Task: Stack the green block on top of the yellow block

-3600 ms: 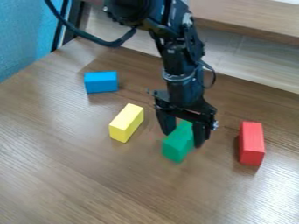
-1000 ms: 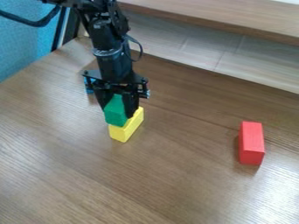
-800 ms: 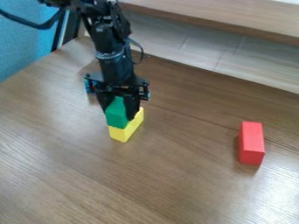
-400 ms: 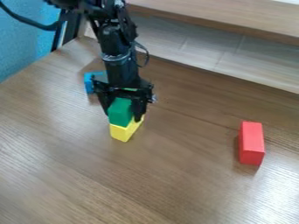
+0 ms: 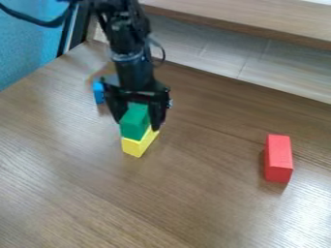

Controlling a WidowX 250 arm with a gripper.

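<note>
The green block (image 5: 134,128) is resting on top of the yellow block (image 5: 135,147), left of the view's middle, with its near end facing the bottom of the view and its long axis running away toward the back, leaning a little to the right. The yellow block is lying flat beneath it, its long axis slanting from lower left to upper right and its near end showing below the green one. The gripper (image 5: 137,126) is hanging over the pair from behind, its jaws standing spread, one on either side of the green block, and covering part of its far end. Behind the gripper and to its left, the blue block (image 5: 98,93) is sitting on the table (image 5: 194,208), mostly hidden. Well apart on the right, the red block (image 5: 278,157) is lying with its long axis running from front to back. The arm (image 5: 132,46) is coming down from the top edge, and a dark cable (image 5: 32,20) is curving off to its left. The brown wood-grained table is carrying all the blocks. Beyond it a pale panel (image 5: 200,46) is running below a wooden shelf (image 5: 259,19), while a blue wall (image 5: 26,53) is filling the upper left corner.
</note>
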